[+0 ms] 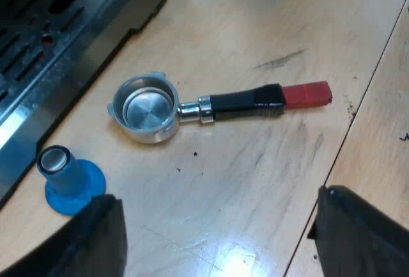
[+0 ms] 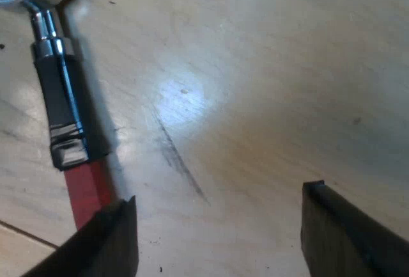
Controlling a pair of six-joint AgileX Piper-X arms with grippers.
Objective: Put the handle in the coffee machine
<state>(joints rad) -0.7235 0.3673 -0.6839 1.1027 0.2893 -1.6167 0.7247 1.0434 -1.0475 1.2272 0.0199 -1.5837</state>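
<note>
holder (image 1: 208, 107) lies loose on the table (image 1: 255, 181) near the espresso machine (image 1: 57, 34), red end (image 1: 307, 93) toward three o'clock. left gripper (image 1: 220, 238) and right gripper (image 2: 217, 226) gape empty. best pinch the dark handle (image 1: 246, 102) squarely, midway.

Holder (image 1: 211, 105): bright silver metal basket and neck, glossy black handle, end piece (image 1: 307, 94) flat red; tamper (image 1: 69, 178) mid-blue throughout, with a black rim round a pale silvery top face. Espresso machine (image 1: 57, 27): brushed grey-silver edge, darker grey tray cut by rows of black slots. Counter (image 1: 255, 181): pale tan wood with faint grain, one dark grey smudge streak, scattered black specks and a thin dark seam line; fingers of left pincer (image 1: 218, 206) and right pincer (image 2: 218, 203) matte black.
</note>
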